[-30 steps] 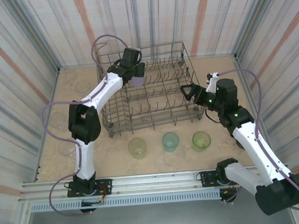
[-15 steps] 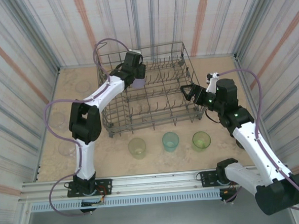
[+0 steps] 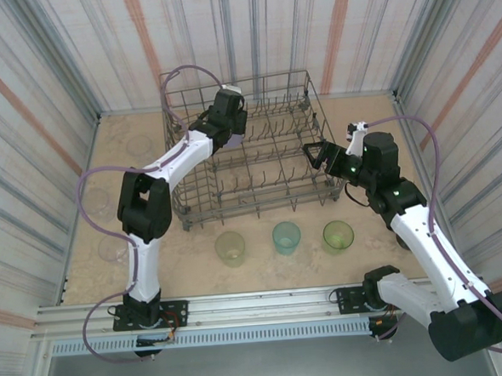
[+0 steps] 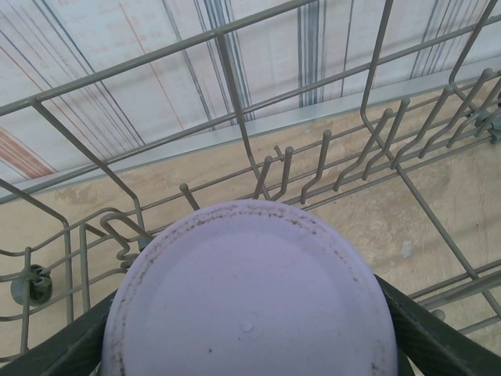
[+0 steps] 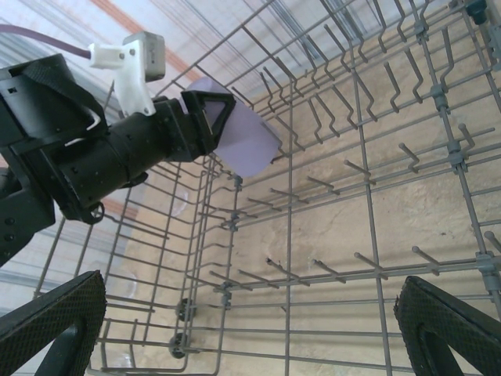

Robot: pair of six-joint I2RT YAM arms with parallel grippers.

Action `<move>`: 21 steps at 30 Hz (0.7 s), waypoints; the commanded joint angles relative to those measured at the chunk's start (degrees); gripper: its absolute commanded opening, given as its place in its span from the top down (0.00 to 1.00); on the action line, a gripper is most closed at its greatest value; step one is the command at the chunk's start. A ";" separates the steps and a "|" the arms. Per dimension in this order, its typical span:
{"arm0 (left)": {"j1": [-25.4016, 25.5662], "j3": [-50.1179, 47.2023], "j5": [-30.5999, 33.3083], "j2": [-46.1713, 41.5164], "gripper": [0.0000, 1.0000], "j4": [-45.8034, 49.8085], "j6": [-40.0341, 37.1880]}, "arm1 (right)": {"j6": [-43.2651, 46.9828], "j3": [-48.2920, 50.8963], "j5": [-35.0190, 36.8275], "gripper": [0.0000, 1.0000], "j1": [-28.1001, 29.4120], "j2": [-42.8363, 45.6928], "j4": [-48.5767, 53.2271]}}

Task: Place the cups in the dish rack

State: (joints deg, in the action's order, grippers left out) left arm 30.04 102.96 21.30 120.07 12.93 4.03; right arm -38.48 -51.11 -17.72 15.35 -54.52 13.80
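Top view: my left end effector (image 3: 227,121) sits inside the dish rack (image 3: 261,206), toward its far-left corner; my right end effector (image 3: 319,156) hovers, spread wide, at its right wall.
Left wrist: the left end effector pinches the lavender cup (image 4: 246,305) above the rack's tines (image 4: 317,164).
Right wrist: seen from the rack's right wall, the lavender cup (image 5: 246,149) hangs inside the rack.

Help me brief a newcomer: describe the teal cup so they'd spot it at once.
Find the big grey wire dish rack. Just in front of its near edge, three cups stand in a row. The teal cup is the middle one, between two yellow-green cups.
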 commanded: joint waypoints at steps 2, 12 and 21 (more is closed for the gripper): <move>-0.52 -3.60 3.38 0.28 1.00 3.95 0.56 | 0.69 -0.92 1.02 0.01 -0.11 0.91 1.38; -0.53 -9.90 2.37 -2.45 1.00 -0.60 3.99 | 0.86 -0.92 1.27 0.01 0.03 1.22 1.73; -0.48 -15.15 5.22 -3.53 1.00 -4.26 1.78 | 0.33 -0.63 1.26 0.01 0.20 1.46 1.47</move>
State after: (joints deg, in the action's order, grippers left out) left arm 30.17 91.98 22.28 115.72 1.52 7.73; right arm -38.50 -51.11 -17.54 15.35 -54.28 14.22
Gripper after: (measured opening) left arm 0.699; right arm 0.988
